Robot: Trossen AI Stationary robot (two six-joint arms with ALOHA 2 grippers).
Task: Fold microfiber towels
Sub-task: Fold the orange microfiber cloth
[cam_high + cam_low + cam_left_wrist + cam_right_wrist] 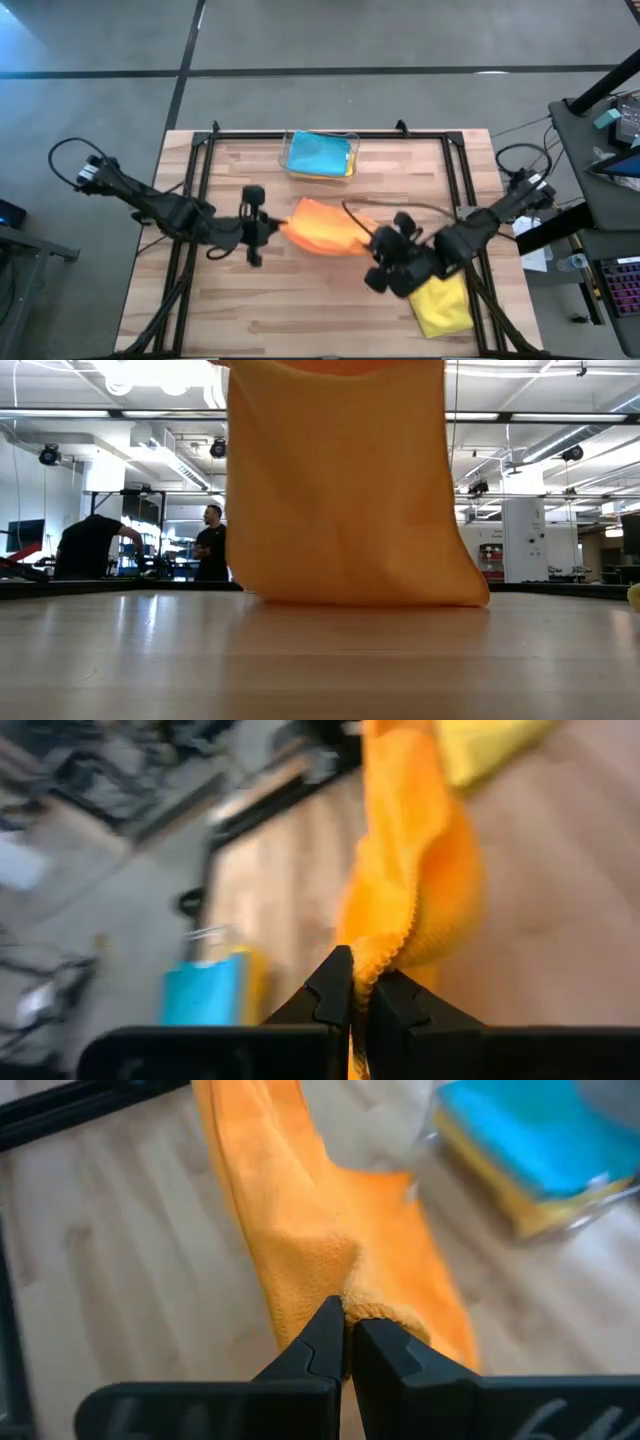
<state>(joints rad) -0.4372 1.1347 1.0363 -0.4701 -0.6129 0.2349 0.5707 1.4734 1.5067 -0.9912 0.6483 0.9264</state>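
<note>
An orange microfiber towel (pixel 322 226) is stretched between my two grippers above the table's middle. My left gripper (pixel 272 228) is shut on its left end and my right gripper (pixel 378 243) on its right end. In the low view the orange towel (pixel 345 490) hangs as a wide sheet, and its lower edge (pixel 360 600) reaches down to the tabletop. A yellow towel (pixel 445 305) lies flat near the table's near right corner, partly under my right arm. A light blue towel (pixel 318 153) lies in a clear bin at the far edge. My left gripper pinches the orange towel's crinkled edge (pixel 372 952) between its two fingers, coming from the table's left and slanting down. The cloth runs away from the fingers in a loose fold. My right gripper pinches a bunched corner of the towel (pixel 350 1285) between its two fingers, coming from the table's right and slanting down. The cloth spreads away from it toward the left.
The clear bin (pixel 347 172) holds the blue towel with yellow cloth under it, at the table's far middle. Black frame rails (pixel 195 190) run along the table's left, right and far sides. Bare wood lies at the near left. People stand in the room behind.
</note>
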